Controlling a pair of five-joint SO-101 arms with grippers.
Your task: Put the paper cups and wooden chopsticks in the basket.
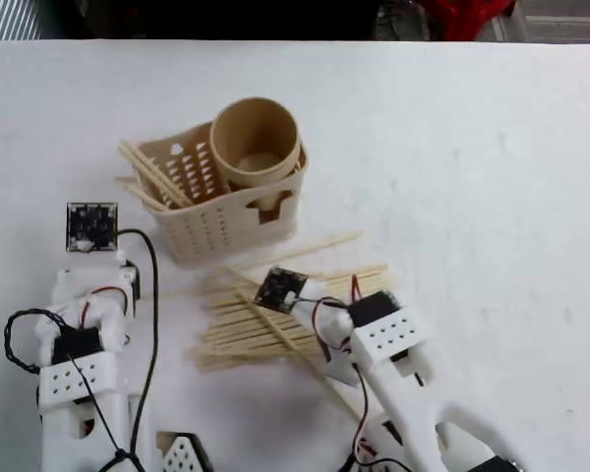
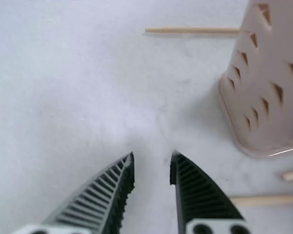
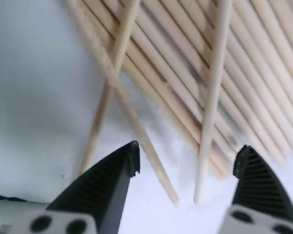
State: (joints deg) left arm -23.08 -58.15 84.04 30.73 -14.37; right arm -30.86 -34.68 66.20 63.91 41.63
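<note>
White worktop (image 1: 492, 157) spans the high view, its far edge running straight across near the top. Beyond that edge lies a dark background (image 1: 226, 18), with a red object (image 1: 467, 14) towards the right and a pale ribbed item (image 1: 10, 18) in the left corner. Neither can be identified.

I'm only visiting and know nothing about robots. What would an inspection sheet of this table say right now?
Surface: white table, no spills.
Job's things: tan paper cup upright in the beige perforated plastic basket; a few wooden chopsticks lean inside it; a loose pile of wooden chopsticks lies on the table nearer the arms.
Clutter: nothing seen.
Grippers: left gripper open over bare table beside the basket; right gripper open over the pile.
Cables: black cable along the left arm; red and black wires on the right arm.
Surroundings: dark beyond the far edge, with a red object.
</note>
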